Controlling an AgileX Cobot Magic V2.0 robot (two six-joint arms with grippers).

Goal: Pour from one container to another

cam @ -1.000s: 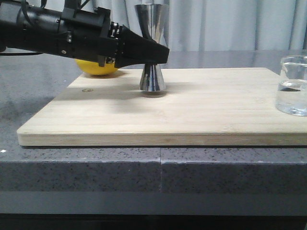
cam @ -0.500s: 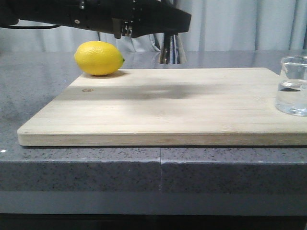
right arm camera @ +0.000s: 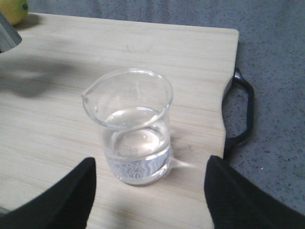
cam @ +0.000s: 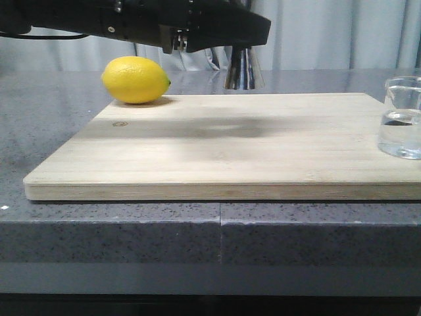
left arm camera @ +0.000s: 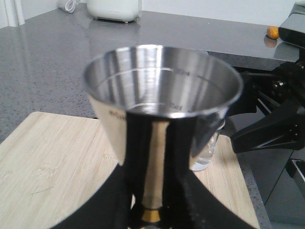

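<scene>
My left gripper [cam: 253,31] is shut on the narrow gold-banded waist of the steel jigger [left arm camera: 162,95] and holds it upright in the air above the back of the wooden board [cam: 223,164]. In the front view only the jigger's lower cone [cam: 242,70] shows under the arm. Its upper cup looks empty in the left wrist view. The clear glass beaker [right arm camera: 131,129], about a third full of clear liquid, stands on the board at the right edge [cam: 400,122]. My right gripper [right arm camera: 150,186] is open, its fingers still short of the beaker and apart from the glass.
A yellow lemon [cam: 135,79] lies at the board's back left corner. The board has a black handle [right arm camera: 243,112] on its right side. A grey stone counter [cam: 131,217] carries the board. A white appliance [left arm camera: 114,8] stands far back on the counter.
The left gripper has lifted the jigger off the board and carried it up and to the right; in the last half second it drifted slightly further right. The beaker has not moved.
</scene>
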